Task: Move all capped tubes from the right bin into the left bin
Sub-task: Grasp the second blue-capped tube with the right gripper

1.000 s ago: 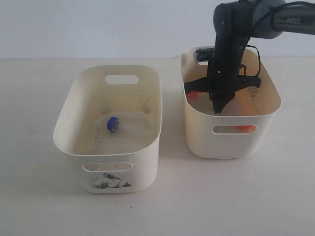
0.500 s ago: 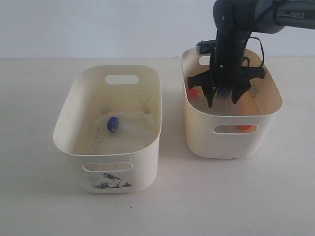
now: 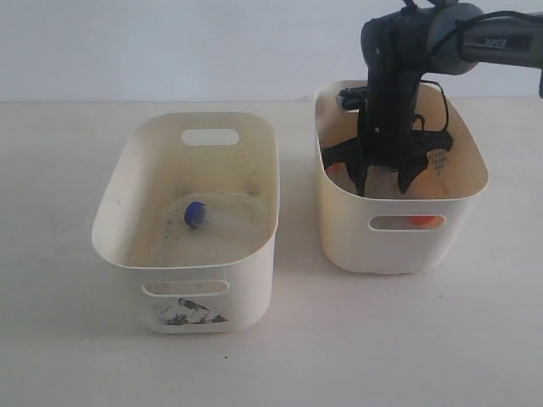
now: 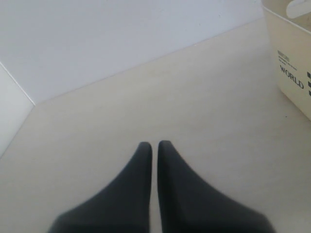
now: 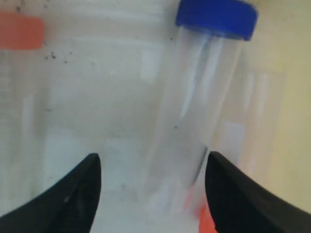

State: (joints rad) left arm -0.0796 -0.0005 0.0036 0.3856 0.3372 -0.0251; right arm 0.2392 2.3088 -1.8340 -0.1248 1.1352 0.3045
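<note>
The right bin (image 3: pixel 399 246) holds my right gripper (image 3: pixel 383 181), which stands open low inside it. In the right wrist view the right gripper (image 5: pixel 153 156) straddles a clear blue-capped tube (image 5: pixel 204 92) lying on the bin floor, without touching it. An orange cap (image 5: pixel 18 32) shows to one side and a second orange cap (image 5: pixel 208 221) sits by one fingertip. Orange caps (image 3: pixel 333 168) also show in the exterior view. In the left bin (image 3: pixel 212 275), marked by a dark sticker, lies another blue-capped tube (image 3: pixel 196 213). My left gripper (image 4: pixel 154 144) is shut on nothing, over bare table.
The two bins stand side by side on a pale table (image 3: pixel 297 339) with a narrow gap between them. A cream bin wall (image 4: pixel 291 73) printed "WORLD" shows at the edge of the left wrist view. A white wall (image 3: pixel 170 42) runs behind.
The right gripper opened its fingers partway and sank a little deeper into the right bin. The left bin and its tube have not moved.
</note>
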